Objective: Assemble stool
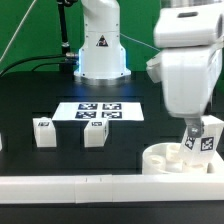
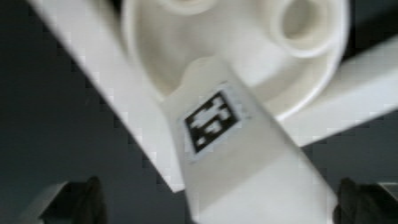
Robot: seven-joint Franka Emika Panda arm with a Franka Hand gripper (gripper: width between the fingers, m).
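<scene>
Black tabletop, green backdrop behind. The marker board point(image 1: 99, 111) lies mid-table, with two legs point(image 1: 44, 131) point(image 1: 94, 132) in front of it. The seat point(image 1: 180, 159) sits against the white border wall point(image 1: 90, 184). A third leg point(image 2: 231, 130) stands on the seat, between the wide-open, empty gripper point(image 1: 197, 146).

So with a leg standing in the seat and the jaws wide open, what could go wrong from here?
1. The leg leans tilted in the round seat; unheld by the open gripper, it may tip out.
2. The seat sits against the white border wall, leaving little room.
3. Two more legs still stand loose beside the marker board.
</scene>
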